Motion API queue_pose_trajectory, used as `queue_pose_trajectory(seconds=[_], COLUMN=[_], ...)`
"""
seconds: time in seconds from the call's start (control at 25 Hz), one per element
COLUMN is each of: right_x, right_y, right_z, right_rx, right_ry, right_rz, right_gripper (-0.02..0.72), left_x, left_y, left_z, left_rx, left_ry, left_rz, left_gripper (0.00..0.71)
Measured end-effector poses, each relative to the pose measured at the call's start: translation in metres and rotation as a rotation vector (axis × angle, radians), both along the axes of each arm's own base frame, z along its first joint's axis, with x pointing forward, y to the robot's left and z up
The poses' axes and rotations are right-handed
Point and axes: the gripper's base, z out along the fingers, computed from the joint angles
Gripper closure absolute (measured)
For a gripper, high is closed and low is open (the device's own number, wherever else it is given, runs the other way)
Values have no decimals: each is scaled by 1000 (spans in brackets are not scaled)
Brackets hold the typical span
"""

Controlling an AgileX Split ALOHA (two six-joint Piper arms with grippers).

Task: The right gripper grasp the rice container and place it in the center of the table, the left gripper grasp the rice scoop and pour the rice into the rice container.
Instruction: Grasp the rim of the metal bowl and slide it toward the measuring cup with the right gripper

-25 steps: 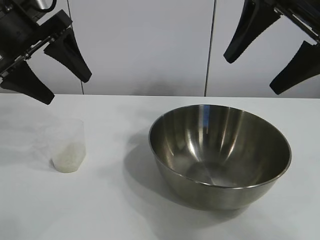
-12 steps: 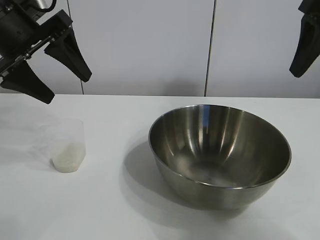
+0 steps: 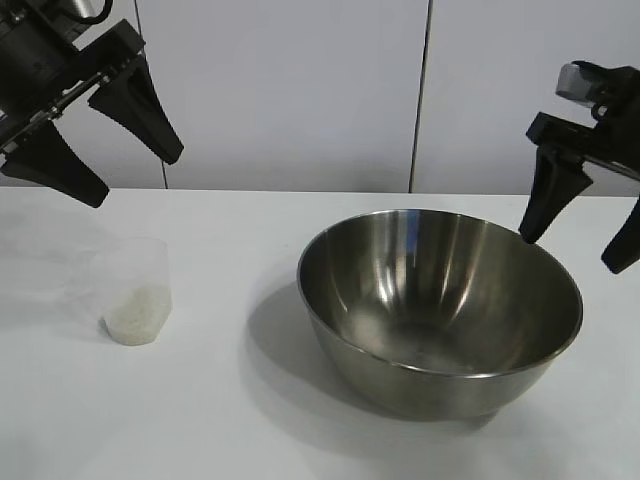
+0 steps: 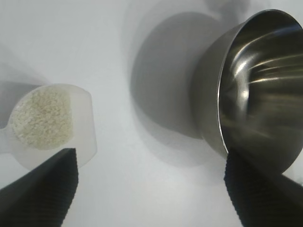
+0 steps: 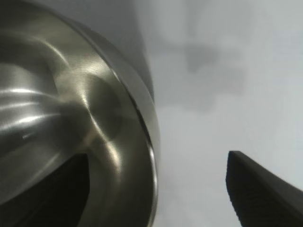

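Step one in hand: right gripper (image 3: 583,243), fingers apart and empty, straddles the rice container (image 3: 440,310) rim. Next: close, then shift it toward centre. Left gripper (image 3: 130,170) hangs open above the rice scoop (image 3: 135,292).

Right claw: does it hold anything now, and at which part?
Nothing is held. The right claw is open above the rim of the rice container, one finger on each side, apart from it.

My left gripper (image 3: 92,152) has two long, tapered matte-black fingers on a blocky black mount with a black cable; my right gripper (image 3: 582,236) matches.
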Motion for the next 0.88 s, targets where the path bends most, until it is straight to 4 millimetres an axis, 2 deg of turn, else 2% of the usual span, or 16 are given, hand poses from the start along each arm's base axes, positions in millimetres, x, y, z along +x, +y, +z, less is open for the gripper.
queue_pose_trajectory(seconds=[0.08, 0.12, 0.2, 0.32, 0.48, 0.56, 0.68, 0.88], right_x=[0, 0, -2, -1, 6, 8, 6, 4], right_y=[3, 3, 3, 1, 5, 11, 35, 78], right_z=[-2, -2, 2, 15, 53, 65, 67, 47], right_rx=[-5, -2, -4, 3, 31, 48, 48, 44], right_ry=[-2, -1, 6, 14, -56, -84, -89, -68], right_rz=[10, 8, 21, 39, 58, 53, 88, 133], right_gripper=[513, 589, 653, 677, 684, 684, 685, 685], left_x=[0, 0, 0, 0, 0, 0, 0, 0], left_y=[0, 0, 0, 0, 0, 0, 0, 0], left_z=[0, 0, 0, 0, 0, 0, 0, 0], left_rx=[0, 0, 0, 0, 0, 0, 0, 0], left_ry=[0, 0, 0, -1, -1, -1, -1, -1], left_rz=[-1, -1, -1, 0, 0, 0, 0, 0], left_gripper=[102, 102, 102, 104, 105, 105, 105, 105])
